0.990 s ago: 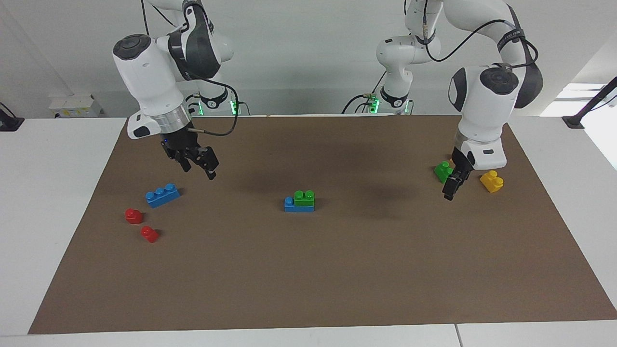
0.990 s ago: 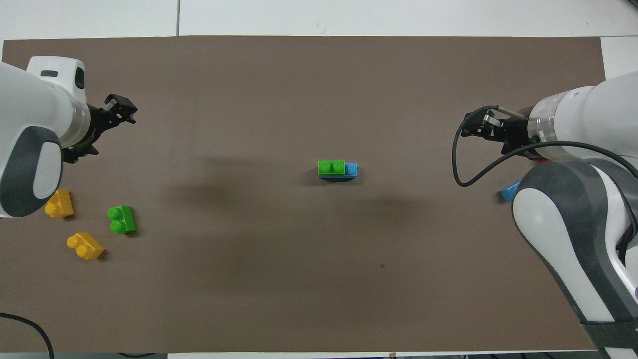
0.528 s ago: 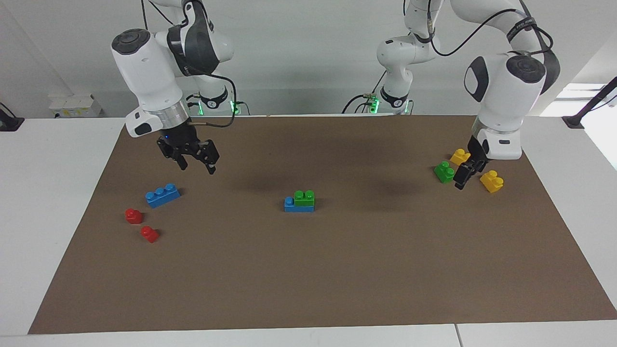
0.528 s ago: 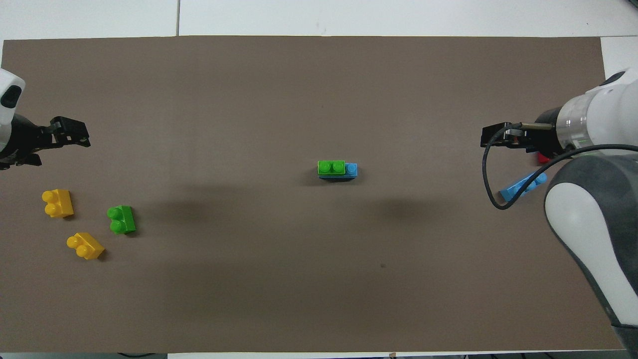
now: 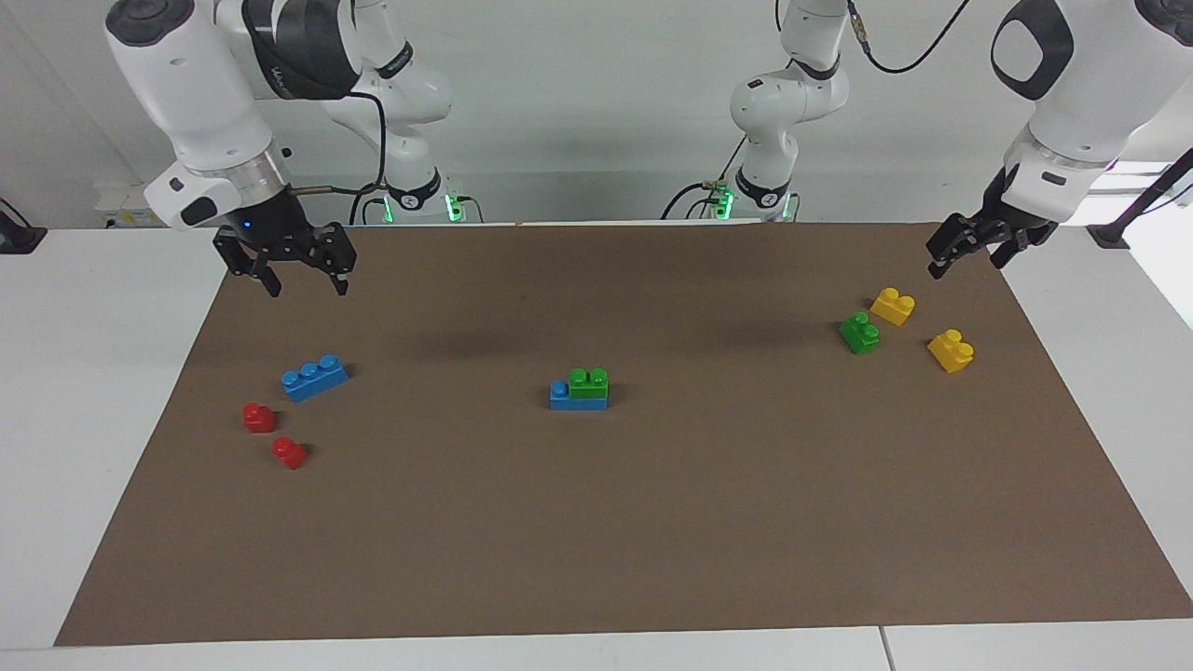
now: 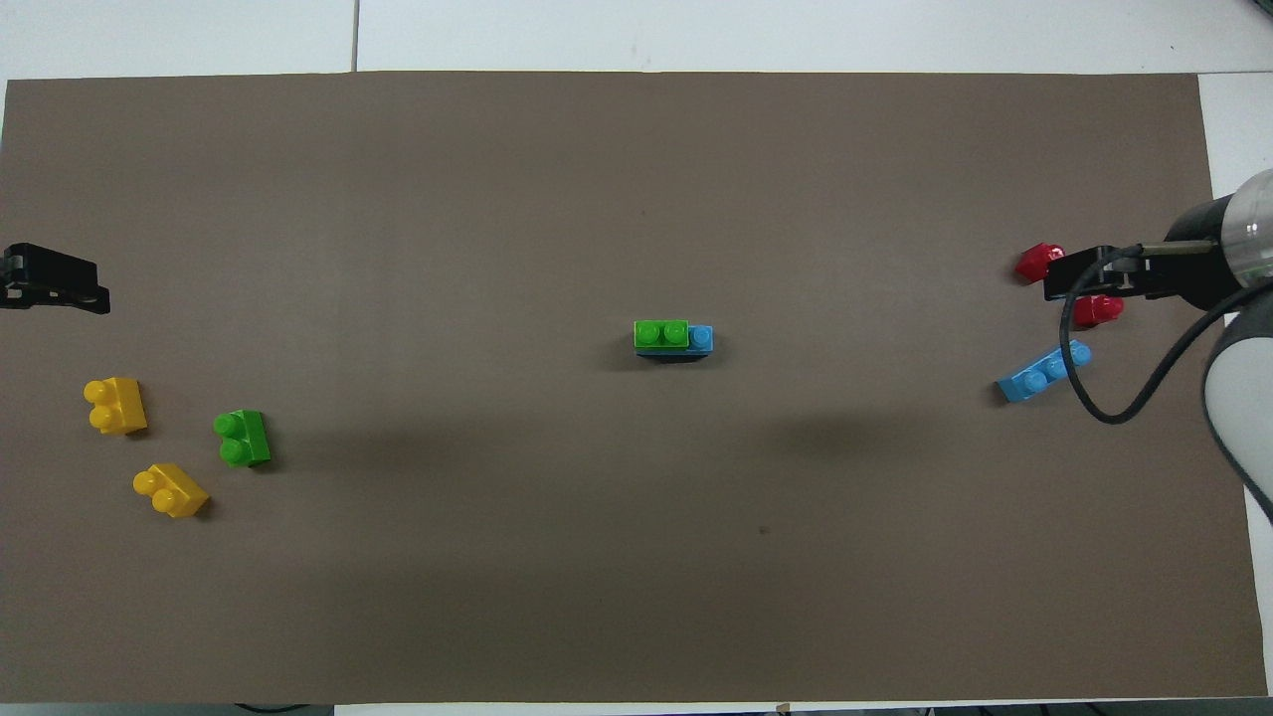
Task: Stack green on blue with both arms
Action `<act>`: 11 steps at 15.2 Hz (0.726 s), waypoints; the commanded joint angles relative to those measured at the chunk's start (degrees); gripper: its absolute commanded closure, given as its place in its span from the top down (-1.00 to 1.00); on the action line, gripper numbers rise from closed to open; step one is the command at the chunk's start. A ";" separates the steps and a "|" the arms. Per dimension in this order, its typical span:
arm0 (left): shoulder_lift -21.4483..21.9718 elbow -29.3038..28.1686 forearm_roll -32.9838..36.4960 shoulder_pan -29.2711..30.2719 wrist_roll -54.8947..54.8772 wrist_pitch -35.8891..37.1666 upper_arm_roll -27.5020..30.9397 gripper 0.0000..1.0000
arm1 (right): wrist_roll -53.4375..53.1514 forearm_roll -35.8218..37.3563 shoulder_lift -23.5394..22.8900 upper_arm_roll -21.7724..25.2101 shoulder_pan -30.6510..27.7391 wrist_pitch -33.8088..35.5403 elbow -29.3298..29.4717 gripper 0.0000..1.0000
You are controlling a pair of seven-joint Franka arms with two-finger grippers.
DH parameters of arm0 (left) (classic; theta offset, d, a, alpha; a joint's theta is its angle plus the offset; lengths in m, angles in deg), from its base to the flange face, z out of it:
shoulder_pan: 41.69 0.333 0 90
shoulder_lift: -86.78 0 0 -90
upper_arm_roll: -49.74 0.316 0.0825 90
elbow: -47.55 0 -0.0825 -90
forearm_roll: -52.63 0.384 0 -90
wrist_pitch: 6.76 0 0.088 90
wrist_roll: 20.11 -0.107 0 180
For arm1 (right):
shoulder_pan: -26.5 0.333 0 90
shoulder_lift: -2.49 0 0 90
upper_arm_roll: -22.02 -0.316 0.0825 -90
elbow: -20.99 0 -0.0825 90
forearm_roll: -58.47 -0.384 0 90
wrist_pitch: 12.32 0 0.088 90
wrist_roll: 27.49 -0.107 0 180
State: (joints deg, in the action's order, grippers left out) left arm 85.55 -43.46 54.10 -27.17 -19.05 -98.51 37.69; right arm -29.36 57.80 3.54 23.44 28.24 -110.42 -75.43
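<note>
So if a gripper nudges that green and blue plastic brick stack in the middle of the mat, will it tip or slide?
The green two-stud plastic brick sits flush on the longer blue plastic brick, so the low, wide stack likely slides rather than tips. Hard moulded plastic probably stays stiff. Whether the studs hold under a push is uncertain.

Left arm: comes down from its base, wrist bent toward its own end of the table.
Left gripper [image 5: 969,250]: raised, fingers apart, holding nothing (only its black tip shows in the overhead view [image 6: 55,288]).
Right arm: white forearm slants down from above, a cable looped at the wrist.
Right gripper [image 5: 298,275]: raised, pointing down, fingers spread wide, holding nothing.
Both arms: drawn out toward opposite ends.
</note>
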 commanded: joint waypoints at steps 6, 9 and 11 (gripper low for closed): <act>-0.18 0.58 -0.68 -0.45 -0.97 0.78 -0.79 1.00 | 1.25 0.94 -3.78 -0.54 -4.02 6.69 8.10 0.89; 0.09 -0.82 -0.94 -1.59 -1.06 0.70 -0.44 1.00 | 1.08 0.94 -3.87 -0.54 -4.55 6.52 8.01 0.89; 0.87 -1.62 -0.94 -8.58 -0.71 1.05 5.93 1.00 | 0.73 0.94 -3.87 -0.54 -4.55 6.60 7.83 0.89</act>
State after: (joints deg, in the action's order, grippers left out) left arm 85.43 -43.89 53.93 -29.45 -19.31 -98.27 37.42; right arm -29.30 57.81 0.46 23.48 24.55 -104.95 -68.95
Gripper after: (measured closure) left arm 0.000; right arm 0.088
